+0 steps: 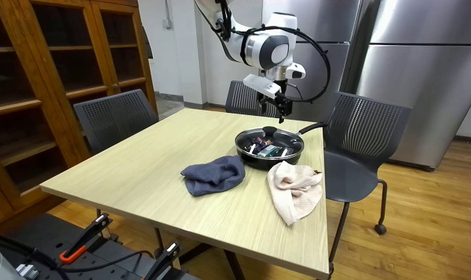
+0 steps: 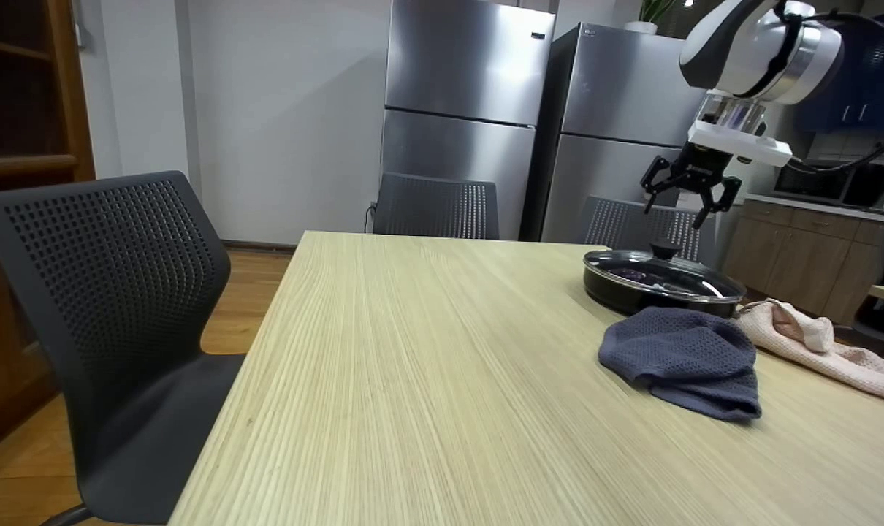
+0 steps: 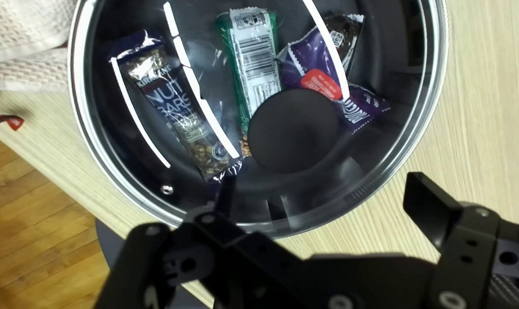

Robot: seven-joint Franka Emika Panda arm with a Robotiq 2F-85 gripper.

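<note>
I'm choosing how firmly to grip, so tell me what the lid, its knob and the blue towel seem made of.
Lid: probably clear glass, glossy; wrapped bars show through beneath bright glare.
Knob: matte black, likely plastic, showing no metallic shine.
Blue towel: woven cloth, possibly cotton, dull, with waffle texture and folds.

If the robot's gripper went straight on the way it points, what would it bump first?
Probably the glass lid, at or near its black knob: the open gripper points down there. Depth is unclear, so I can't tell whether knob or glass comes first.
</note>
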